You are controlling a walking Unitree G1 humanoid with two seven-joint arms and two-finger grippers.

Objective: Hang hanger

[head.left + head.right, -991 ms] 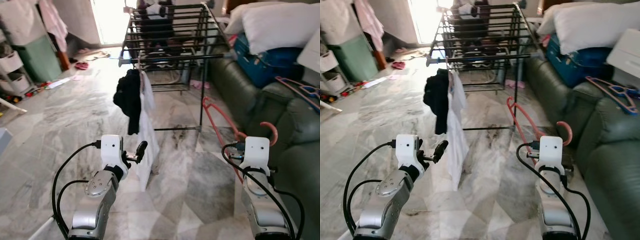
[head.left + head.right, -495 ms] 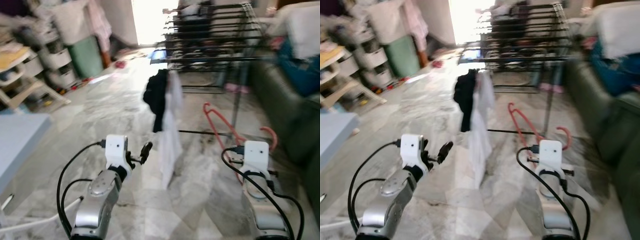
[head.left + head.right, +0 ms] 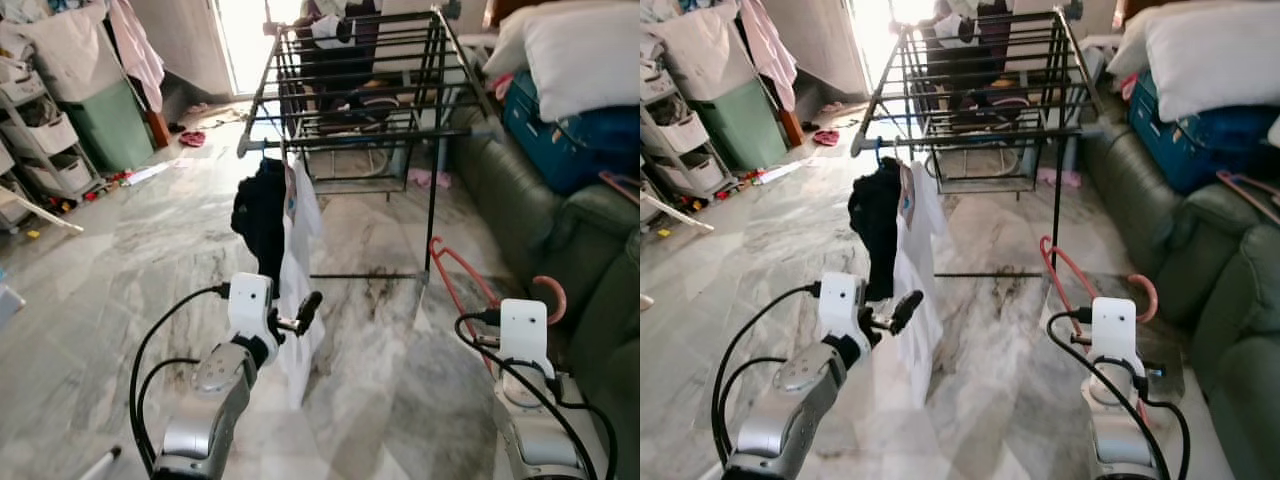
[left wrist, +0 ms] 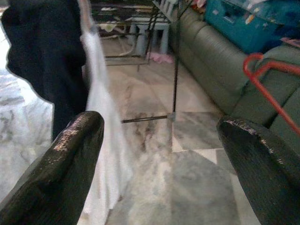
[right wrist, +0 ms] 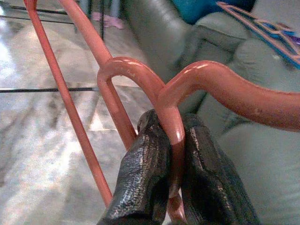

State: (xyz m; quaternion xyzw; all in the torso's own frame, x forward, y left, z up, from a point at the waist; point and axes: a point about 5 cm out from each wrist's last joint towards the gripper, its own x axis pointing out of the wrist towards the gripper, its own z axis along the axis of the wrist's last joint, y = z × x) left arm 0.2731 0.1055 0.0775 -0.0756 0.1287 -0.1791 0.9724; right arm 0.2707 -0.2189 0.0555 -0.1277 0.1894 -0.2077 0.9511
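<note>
Now: right end effector clenched on red hanger near hook, low beside sofa. Left end effector released, empty, near white shirt. You lift hook above front rail of drying rack, keep hook level, avoid hung clothes.
</note>
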